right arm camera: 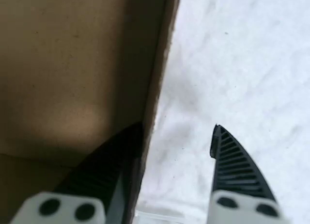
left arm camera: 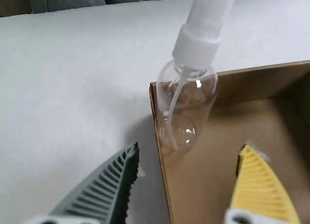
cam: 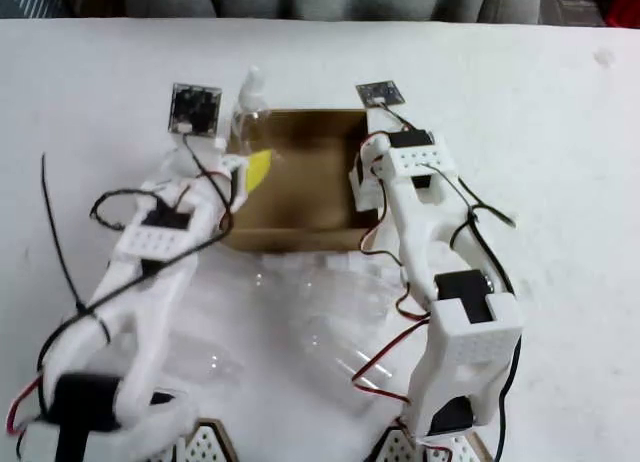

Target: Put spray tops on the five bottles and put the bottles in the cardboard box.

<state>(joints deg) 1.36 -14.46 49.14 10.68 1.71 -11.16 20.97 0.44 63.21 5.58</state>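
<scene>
The high view looks down over the whole table (cam: 560,102); each wrist view faces, close up, one side wall of the cardboard box (cam: 300,192), which all share

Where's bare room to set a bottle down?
The cardboard box floor is bare between the left hand and right hand, which straddle its side walls; a capped bottle is at one far corner. The table is free beyond the box and outside each arm. Crowded: clear bottles lie between the arms, in front of the box.
</scene>
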